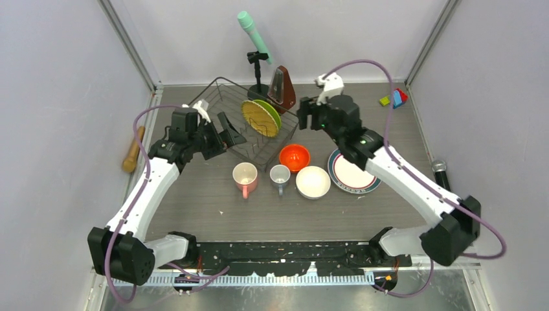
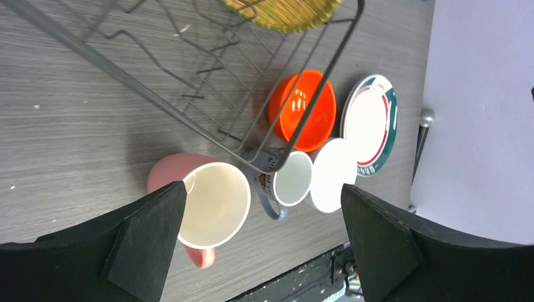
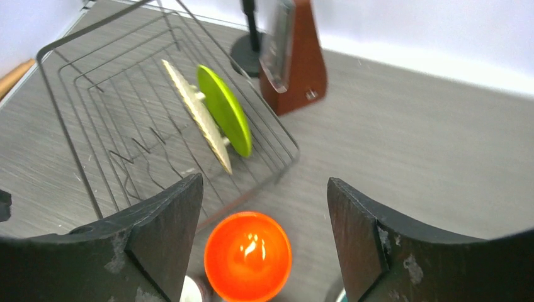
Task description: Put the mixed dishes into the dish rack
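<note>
The dark wire dish rack (image 1: 213,87) holds the tan plate (image 1: 259,118) and the lime-green plate (image 1: 274,111), both on edge. In front of it stand the pink mug (image 1: 245,177), grey-blue mug (image 1: 280,175), orange-red bowl (image 1: 294,157), white bowl (image 1: 313,182) and teal-rimmed plate (image 1: 353,172). My left gripper (image 1: 228,131) hovers open over the rack's near-left part, empty; below it are the pink mug (image 2: 211,204) and grey-blue mug (image 2: 293,179). My right gripper (image 1: 303,115) is open and empty beside the rack's right end, above the orange-red bowl (image 3: 247,257).
A brown metronome (image 1: 281,91) and a mint microphone on a stand (image 1: 254,32) sit behind the rack. A wooden rolling pin (image 1: 134,149) lies at the left wall, coloured blocks (image 1: 395,98) at the back right, a black microphone (image 1: 441,172) at the right.
</note>
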`<act>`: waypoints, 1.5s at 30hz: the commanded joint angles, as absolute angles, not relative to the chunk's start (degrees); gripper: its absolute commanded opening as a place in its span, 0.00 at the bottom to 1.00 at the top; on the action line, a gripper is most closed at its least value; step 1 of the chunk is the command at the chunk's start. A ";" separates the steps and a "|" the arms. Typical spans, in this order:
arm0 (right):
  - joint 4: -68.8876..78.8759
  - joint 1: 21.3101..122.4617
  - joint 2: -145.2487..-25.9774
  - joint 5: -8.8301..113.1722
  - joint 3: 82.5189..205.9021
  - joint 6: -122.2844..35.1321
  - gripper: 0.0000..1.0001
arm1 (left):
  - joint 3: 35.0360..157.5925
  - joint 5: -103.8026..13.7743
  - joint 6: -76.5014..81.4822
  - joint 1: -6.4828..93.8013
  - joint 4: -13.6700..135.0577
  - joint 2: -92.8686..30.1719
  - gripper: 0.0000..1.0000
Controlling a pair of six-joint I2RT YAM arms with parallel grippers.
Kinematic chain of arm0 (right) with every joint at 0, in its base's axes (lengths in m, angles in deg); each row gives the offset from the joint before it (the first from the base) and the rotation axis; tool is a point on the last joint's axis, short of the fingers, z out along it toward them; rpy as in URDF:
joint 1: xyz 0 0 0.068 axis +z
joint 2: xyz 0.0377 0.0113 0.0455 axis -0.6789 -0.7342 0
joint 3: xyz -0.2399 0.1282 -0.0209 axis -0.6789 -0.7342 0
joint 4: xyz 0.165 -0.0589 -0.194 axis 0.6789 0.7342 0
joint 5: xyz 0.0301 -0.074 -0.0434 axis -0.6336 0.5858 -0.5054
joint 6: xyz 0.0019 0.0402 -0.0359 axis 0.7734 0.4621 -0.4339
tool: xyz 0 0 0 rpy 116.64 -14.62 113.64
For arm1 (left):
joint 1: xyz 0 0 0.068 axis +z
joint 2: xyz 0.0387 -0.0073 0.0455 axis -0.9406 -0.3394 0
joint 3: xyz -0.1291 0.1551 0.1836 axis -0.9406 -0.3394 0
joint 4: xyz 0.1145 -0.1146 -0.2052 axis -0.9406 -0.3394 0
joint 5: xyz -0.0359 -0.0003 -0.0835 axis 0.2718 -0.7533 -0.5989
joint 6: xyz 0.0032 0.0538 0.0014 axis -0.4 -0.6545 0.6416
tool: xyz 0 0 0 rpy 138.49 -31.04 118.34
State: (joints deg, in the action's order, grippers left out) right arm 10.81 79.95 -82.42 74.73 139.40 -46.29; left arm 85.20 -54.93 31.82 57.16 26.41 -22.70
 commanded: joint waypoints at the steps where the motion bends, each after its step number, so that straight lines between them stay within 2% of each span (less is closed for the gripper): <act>1: 19.61 73.52 -74.01 71.88 132.56 -31.89 0.78 | 86.05 -60.49 28.75 54.09 30.46 -23.39 0.96; 9: 35.12 62.73 -57.25 75.66 119.84 -16.24 0.78 | 88.29 -58.77 24.46 45.32 31.41 -24.63 0.95; 18: 48.25 48.31 -46.93 72.07 110.92 -3.29 0.77 | 87.36 -58.17 19.89 44.67 30.50 -23.27 0.95; 25: 48.54 40.60 -48.54 67.28 105.11 0.36 0.75 | 85.78 -58.56 18.62 44.67 31.21 -21.39 0.95; 45: 35.00 39.81 -56.03 70.84 95.29 11.32 0.64 | 87.82 -56.24 16.44 44.67 27.45 -21.73 0.95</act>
State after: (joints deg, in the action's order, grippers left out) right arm 39.91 40.04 -54.84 68.48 95.41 8.09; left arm 85.81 -56.59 17.54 44.75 28.15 -21.70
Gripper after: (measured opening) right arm 0.658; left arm 0.951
